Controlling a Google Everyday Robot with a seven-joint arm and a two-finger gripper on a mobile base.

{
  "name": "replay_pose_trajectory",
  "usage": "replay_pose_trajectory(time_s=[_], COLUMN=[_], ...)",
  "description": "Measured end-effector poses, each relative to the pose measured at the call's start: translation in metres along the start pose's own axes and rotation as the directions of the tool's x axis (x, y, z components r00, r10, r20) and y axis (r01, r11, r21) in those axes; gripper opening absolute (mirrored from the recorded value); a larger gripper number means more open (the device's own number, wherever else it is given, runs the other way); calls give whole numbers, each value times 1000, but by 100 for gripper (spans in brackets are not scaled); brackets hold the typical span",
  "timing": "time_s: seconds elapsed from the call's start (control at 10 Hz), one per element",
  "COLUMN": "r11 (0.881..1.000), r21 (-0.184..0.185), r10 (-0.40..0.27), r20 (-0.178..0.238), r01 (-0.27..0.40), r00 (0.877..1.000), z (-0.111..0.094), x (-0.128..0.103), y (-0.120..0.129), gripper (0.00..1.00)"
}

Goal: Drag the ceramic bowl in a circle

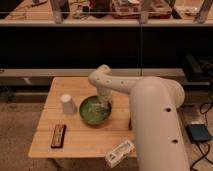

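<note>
"Four things on that wooden table, as I count them from where I stand. Furthest left, low in the frame, a dark flat bar lies with its long side running away from us. Up and right of it a white cup stands mouth down."

"And the ceramic bowl?"

"The green ceramic bowl is just right of the cup, near it but I'd say not touching. It sits about the middle of the frame and of the tabletop. The gripper comes down from above onto the bowl's right side, at or just inside the rim."

"Has it got hold?"

"I can't tell. It's down at the rim, but whether it's just closed or clamped on the wall, I can't make out."

"So which way does the bowl lie from it?"

"To its left and a shade toward the bottom of the frame, so most of the bowl sits between the gripper and the cup. It's round, so there's no long axis to mind. That's what the circle turns on, I reckon. Any sweep leftward carries the bowl at the cup, and there's little room there. Swinging toward the bottom or the right looks freer, though a white packet lies at the table's lower edge, and the arm fills the lower right."

"Only the one arm?"

"Only the one, reaching in from the right."
</note>
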Motion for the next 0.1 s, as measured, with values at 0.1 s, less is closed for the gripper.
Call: replay_pose_trajectory(time_s=[0.1], r11=[999], r21=[-1], r10=[-38], r20=[0], r01=[38], r00=[999], z=[-2], x=[-9], y=[-11], gripper=[8])
